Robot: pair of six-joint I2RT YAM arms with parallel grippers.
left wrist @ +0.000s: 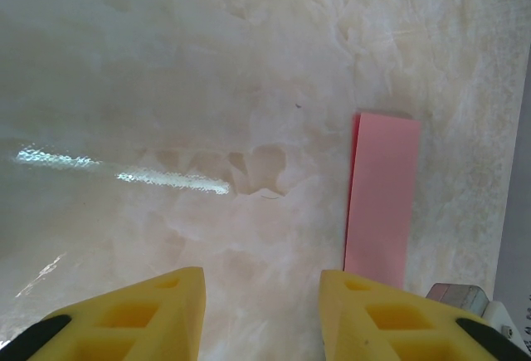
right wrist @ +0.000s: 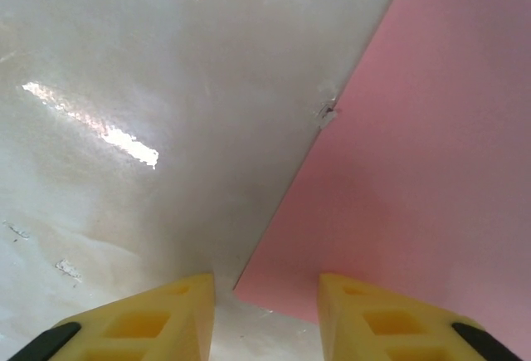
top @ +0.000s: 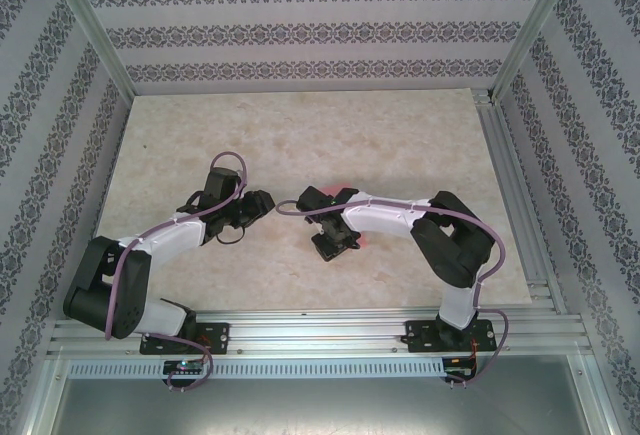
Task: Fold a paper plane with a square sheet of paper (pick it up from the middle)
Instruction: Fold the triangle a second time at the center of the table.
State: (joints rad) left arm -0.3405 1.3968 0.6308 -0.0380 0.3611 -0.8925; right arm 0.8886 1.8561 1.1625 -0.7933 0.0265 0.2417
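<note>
Starting at your near edge, both arms sit bolted to the ribbed aluminium rail (top: 320, 327), and both reach in toward the middle of the beige marbled tabletop (top: 300, 125).

Your left gripper (left wrist: 261, 315) has its yellow foam fingers (left wrist: 149, 311) apart, with nothing but bare table in the gap. It's holding nothing.

Your right gripper (right wrist: 265, 315) is spread too. It hangs low over the thin pink-red sheet of paper (right wrist: 415, 170), which lies flat on the table. One corner of the sheet pokes into the gap between the yellow pads (right wrist: 373, 319), and the rest spreads off ahead and to the right. The pads aren't pinching it as far as I can see.

From the left wrist camera the same sheet looks like a narrow pink strip just ahead of that gripper's right finger. From above it's mostly tucked under your right wrist, with pink peeking out on either side.

Further back there's open table, then the patterned wallpaper walls (top: 300, 30).
</note>
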